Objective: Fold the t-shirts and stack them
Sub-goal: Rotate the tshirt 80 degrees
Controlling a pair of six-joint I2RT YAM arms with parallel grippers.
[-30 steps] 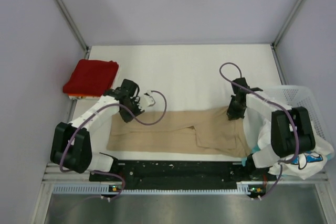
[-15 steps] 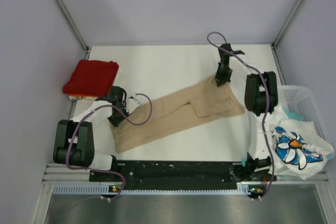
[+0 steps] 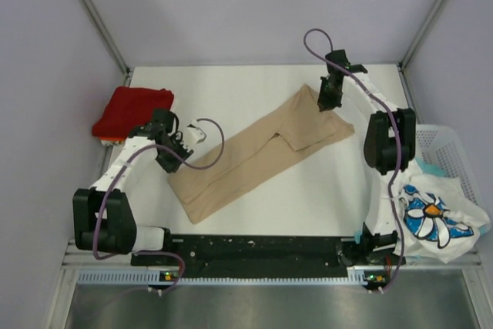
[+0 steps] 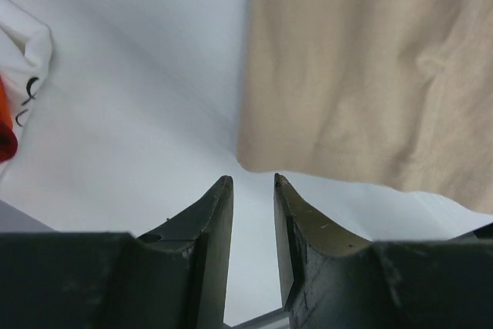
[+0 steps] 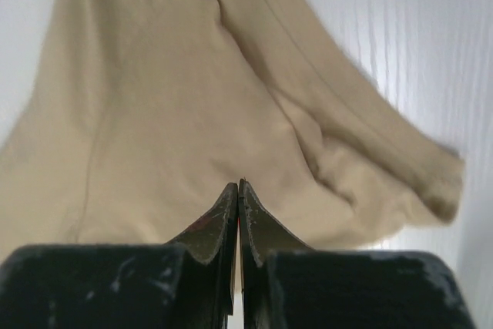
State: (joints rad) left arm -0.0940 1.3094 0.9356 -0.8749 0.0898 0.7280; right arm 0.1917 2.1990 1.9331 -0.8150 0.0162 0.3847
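The tan t-shirt (image 3: 254, 156) lies folded in a long strip, running diagonally from near left to far right. My right gripper (image 3: 326, 105) is shut on its far end; in the right wrist view the closed jaws (image 5: 239, 184) pinch the tan cloth (image 5: 154, 113). My left gripper (image 3: 172, 161) is open and empty, just left of the strip's near end. In the left wrist view its tips (image 4: 253, 181) stop just short of a corner of the tan shirt (image 4: 370, 67). A folded red t-shirt (image 3: 132, 113) lies on a stack at the far left.
A white mesh basket (image 3: 451, 144) stands at the right edge, with a white printed shirt (image 3: 431, 217) spilling over its near side. White and orange cloth (image 4: 19, 75) of the left stack shows at the edge of the left wrist view. Frame posts rise at the back corners.
My right gripper has dragged the tan shirt's end toward the far right, swinging the strip into a diagonal. My left gripper has drawn back to the left, off the shirt.
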